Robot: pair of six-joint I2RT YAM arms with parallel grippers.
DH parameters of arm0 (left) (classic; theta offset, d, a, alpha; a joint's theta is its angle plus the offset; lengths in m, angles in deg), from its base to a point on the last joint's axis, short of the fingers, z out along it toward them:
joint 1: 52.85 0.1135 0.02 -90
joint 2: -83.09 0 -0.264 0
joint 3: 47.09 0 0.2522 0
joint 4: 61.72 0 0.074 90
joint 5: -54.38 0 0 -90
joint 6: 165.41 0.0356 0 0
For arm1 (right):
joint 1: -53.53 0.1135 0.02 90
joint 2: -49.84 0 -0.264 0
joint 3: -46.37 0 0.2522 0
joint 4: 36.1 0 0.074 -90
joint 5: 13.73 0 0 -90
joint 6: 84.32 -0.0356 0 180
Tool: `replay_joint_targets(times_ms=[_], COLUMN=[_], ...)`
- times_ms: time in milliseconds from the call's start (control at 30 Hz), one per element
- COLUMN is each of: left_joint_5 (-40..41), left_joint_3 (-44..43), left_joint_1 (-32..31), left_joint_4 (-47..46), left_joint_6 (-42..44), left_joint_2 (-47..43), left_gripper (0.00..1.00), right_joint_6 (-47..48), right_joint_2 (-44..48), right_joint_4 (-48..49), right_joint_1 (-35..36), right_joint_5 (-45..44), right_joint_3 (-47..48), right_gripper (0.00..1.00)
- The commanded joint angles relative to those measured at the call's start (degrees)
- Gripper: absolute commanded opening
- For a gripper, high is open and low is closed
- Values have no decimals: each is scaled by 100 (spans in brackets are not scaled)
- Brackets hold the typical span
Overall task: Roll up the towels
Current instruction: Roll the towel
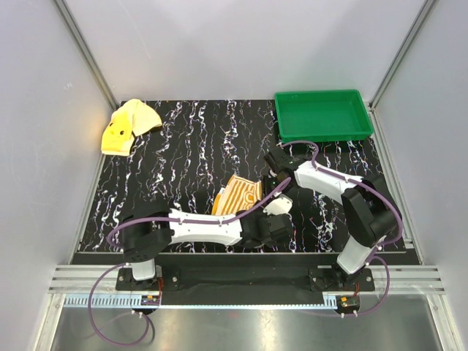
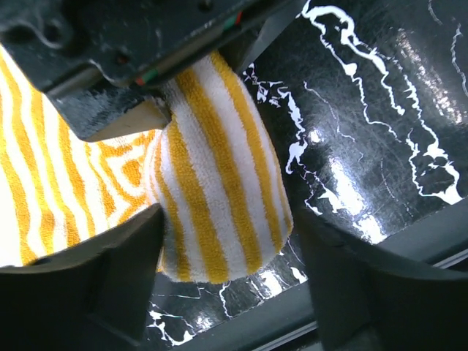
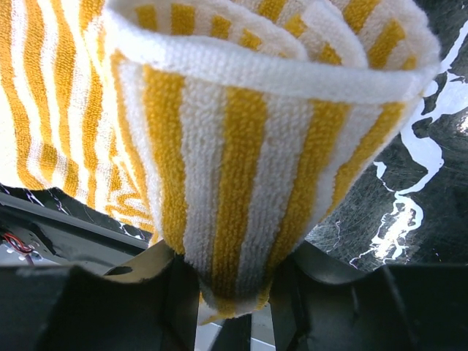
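The orange-and-cream striped towel (image 1: 238, 196) lies mid-table, partly rolled. My right gripper (image 1: 273, 183) reaches it from the right and is shut on the roll's end (image 3: 241, 183), which bulges out above the pinching fingers (image 3: 146, 292). My left gripper (image 2: 230, 292) is open, its fingers standing either side of the rolled end (image 2: 219, 197) with a gap on the right. In the top view it (image 1: 272, 221) sits just in front of the roll. The yellow towel (image 1: 128, 126) lies crumpled at the far left corner.
A green plastic tray (image 1: 322, 115) stands at the back right of the black marbled table (image 1: 190, 146). Grey walls close in the sides and back. The right gripper's body (image 2: 131, 66) fills the top of the left wrist view.
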Motion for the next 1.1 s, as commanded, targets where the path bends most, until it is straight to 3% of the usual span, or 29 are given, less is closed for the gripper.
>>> replay_joint_targets(times_ms=[0,100,267,400,433,533,800,1067], left_joint_5=[39,101,154,101,75,-48,-627,-1559], left_joint_3=[-62,79,158,246,333,588,1361,2144], left_joint_1=[-51,-42,-51,-42,-33,-25,212,766], left_joint_4=[24,51,86,60,34,-142,-695,-1732], left_joint_6=[-327,-494,-636,-767,-794,-934,-1215,-1347], left_joint_2=[99,108,152,82,38,-181,-858,-1517], left_gripper=[65,43,22,19,18,18,17,17], right_joint_6=[145,162,171,206,198,242,259,49], right_joint_2=[-95,-103,-59,-16,28,151,976,2743], right_joint_4=[-239,-239,-274,-406,-432,-652,-793,700], right_joint_1=[61,61,61,52,43,-105,-1037,-1178], right_joint_5=[21,83,74,-31,-153,-330,-638,380], right_joint_3=[133,124,98,177,194,335,546,-383], right_gripper=[43,43,44,51,60,75,84,94])
